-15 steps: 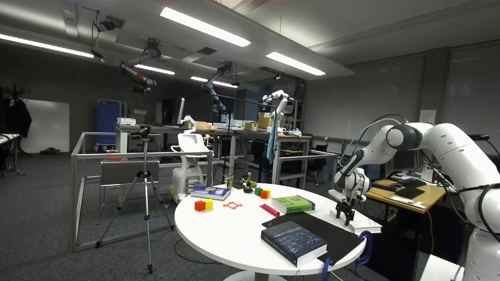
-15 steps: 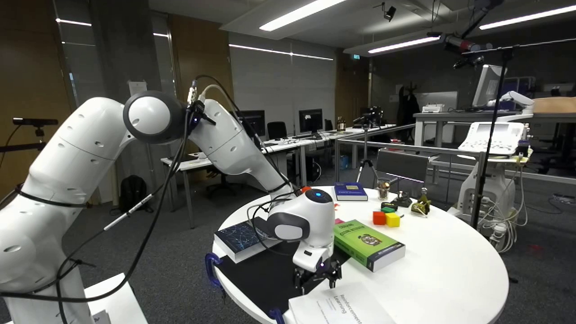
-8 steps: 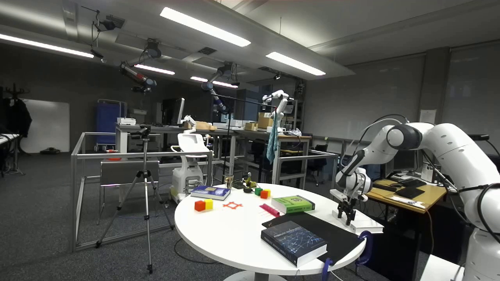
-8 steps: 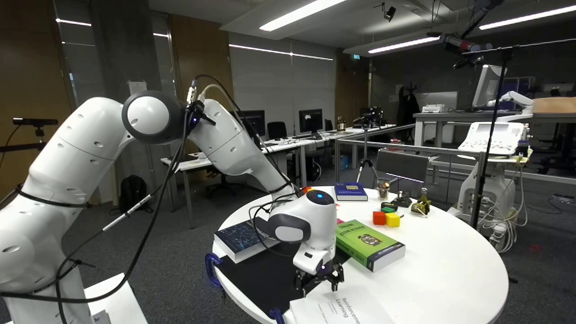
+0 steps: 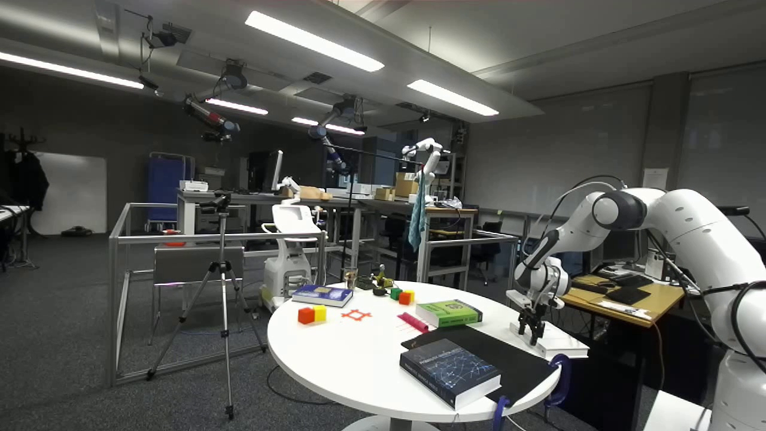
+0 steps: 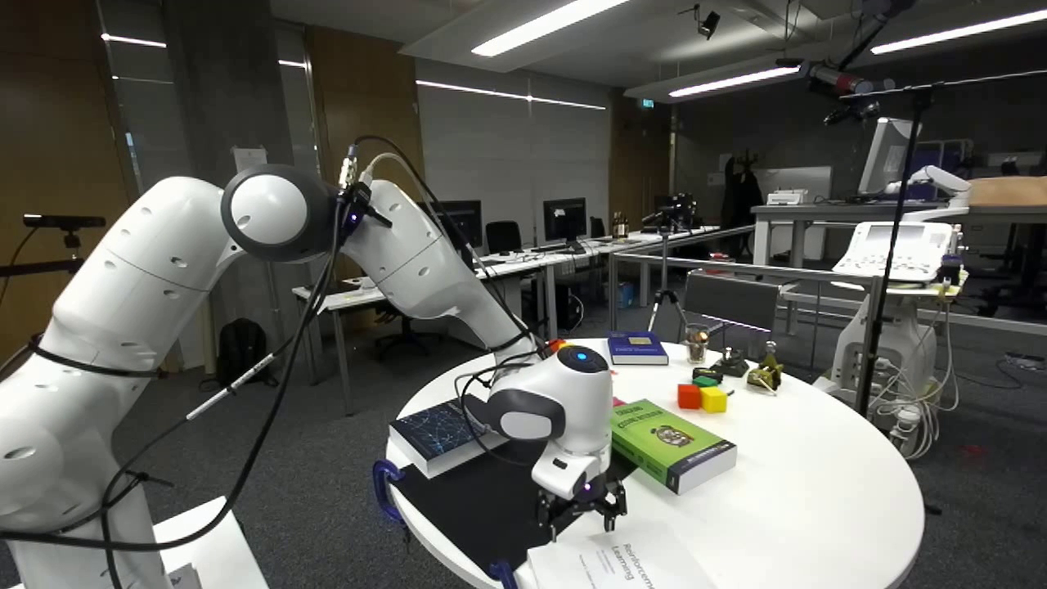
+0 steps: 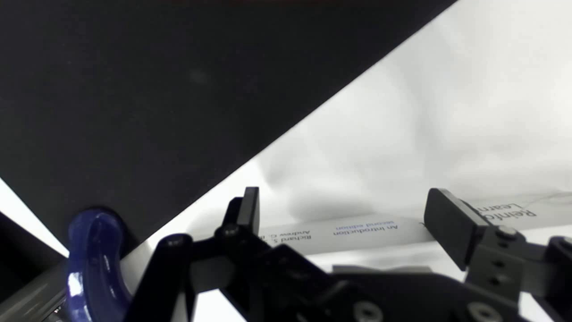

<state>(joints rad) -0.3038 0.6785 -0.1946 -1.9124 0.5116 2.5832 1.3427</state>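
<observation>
- Wrist view: the claw [image 7: 348, 218] is seen spread wide just by the white book [image 7: 371, 231]; contact cannot be told. A black sheet [image 7: 156, 107] is shown beside the white book.
- In an exterior view, the white book is seen at the rim of the worktop [image 5: 335, 359].
- In an exterior view, a green book [image 6: 667, 442] is seen near the white book.

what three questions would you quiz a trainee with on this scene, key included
1. Are the jaws of the black two-fingered gripper open or shut?
2. True or false: the thick green rectangular paper book lies flat on the round white table.
3. Which word is printed on the white rectangular paper book beneath the gripper: a) Physics, b) Learning, c) Cooking?
Key: 1. Open. 2. True. 3. b.
</observation>
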